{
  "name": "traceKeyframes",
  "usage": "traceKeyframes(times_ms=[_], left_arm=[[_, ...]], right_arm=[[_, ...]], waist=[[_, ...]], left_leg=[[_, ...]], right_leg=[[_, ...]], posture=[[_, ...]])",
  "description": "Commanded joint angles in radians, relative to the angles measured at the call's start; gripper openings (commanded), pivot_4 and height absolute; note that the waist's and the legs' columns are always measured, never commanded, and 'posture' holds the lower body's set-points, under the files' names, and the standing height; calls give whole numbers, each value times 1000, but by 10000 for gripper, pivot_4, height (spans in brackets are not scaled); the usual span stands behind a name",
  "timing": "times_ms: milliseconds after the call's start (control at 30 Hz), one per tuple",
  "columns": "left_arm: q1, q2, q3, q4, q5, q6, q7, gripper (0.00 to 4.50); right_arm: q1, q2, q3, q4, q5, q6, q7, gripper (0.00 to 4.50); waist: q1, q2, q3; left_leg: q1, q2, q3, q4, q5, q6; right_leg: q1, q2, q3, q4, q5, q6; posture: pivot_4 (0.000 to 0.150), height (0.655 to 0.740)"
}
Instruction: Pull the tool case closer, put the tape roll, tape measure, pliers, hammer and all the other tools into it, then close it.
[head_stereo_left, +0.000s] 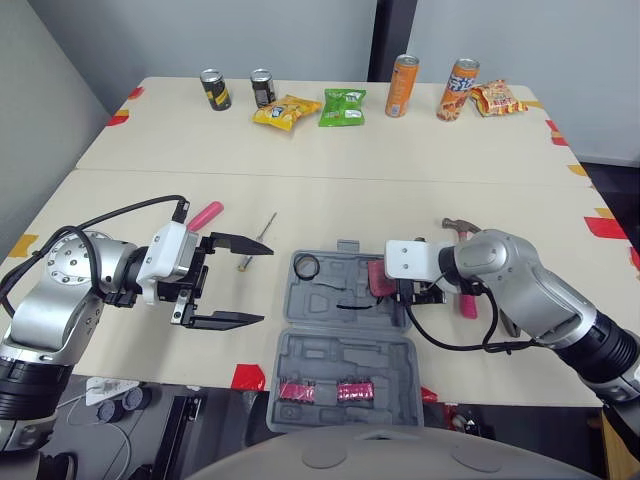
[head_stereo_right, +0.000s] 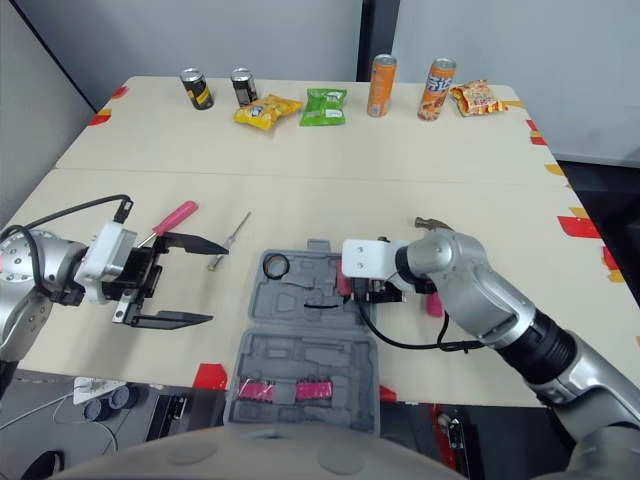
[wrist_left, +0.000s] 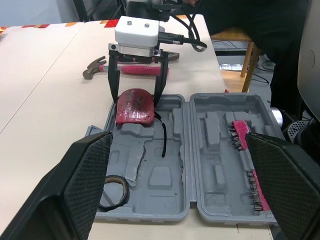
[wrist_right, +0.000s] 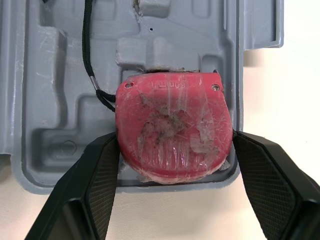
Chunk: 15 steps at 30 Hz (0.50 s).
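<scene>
The grey tool case (head_stereo_left: 330, 345) lies open near the table's front edge, with pink bit holders (head_stereo_left: 297, 390) in its near half. A black tape roll (head_stereo_left: 306, 265) sits in the far half's left corner. My right gripper (head_stereo_left: 385, 290) is shut on the red tape measure (wrist_right: 172, 130), which rests in the case's right end with its black strap (wrist_right: 89, 45) trailing inside. The hammer (head_stereo_left: 458, 227) lies on the table just right of the case, behind my right arm. My left gripper (head_stereo_left: 266, 284) hangs open and empty left of the case. Beyond it lie a thin screwdriver (head_stereo_left: 258, 242) and a pink-handled tool (head_stereo_left: 205, 215).
Two dark cans (head_stereo_left: 214, 89), two orange cans (head_stereo_left: 402, 85) and several snack bags (head_stereo_left: 342, 106) line the table's far edge. Red tape (head_stereo_left: 248, 377) marks the front edge beside the case. A seam splits the table into near and far halves.
</scene>
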<state>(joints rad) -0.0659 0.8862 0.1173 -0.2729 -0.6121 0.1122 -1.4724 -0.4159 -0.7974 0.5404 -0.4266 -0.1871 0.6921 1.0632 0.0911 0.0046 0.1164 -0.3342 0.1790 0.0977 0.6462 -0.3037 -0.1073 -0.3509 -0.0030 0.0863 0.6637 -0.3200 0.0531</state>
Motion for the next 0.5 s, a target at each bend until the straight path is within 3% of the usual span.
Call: traceKeyframes(times_ms=[33, 67, 100, 133, 500], left_arm=[[-4, 7, 9, -31, -1, -2, 2, 45000], [-4, 7, 9, -31, -1, -2, 1, 45000], [-4, 8, 9, -31, -2, -2, 1, 45000], [-3, 8, 9, -31, -2, -2, 1, 45000], [8, 8, 18, -34, -5, -2, 4, 45000]], right_arm=[[-19, 6, -10, 2, -10, -22, -9, 30631], [-18, 5, -11, 3, -9, -25, -8, 30631], [-17, 3, -10, 0, -7, -27, -3, 41173], [-16, 3, -12, -2, -4, -29, -2, 44671], [19, -71, -127, -79, 83, -50, 47, 44671]], waist=[[0, 0, 0], [0, 0, 0], [0, 0, 0], [0, 0, 0], [3, 0, 1]], left_leg=[[0, 0, 0, 0, 0, 0], [0, 0, 0, 0, 0, 0], [0, 0, 0, 0, 0, 0], [0, 0, 0, 0, 0, 0], [0, 0, 0, 0, 0, 0]], right_leg=[[0, 0, 0, 0, 0, 0], [0, 0, 0, 0, 0, 0], [0, 0, 0, 0, 0, 0], [0, 0, 0, 0, 0, 0], [0, 0, 0, 0, 0, 0]], posture=[[1500, 7400], [1500, 7400], [1500, 7400], [1500, 7400], [1500, 7400]])
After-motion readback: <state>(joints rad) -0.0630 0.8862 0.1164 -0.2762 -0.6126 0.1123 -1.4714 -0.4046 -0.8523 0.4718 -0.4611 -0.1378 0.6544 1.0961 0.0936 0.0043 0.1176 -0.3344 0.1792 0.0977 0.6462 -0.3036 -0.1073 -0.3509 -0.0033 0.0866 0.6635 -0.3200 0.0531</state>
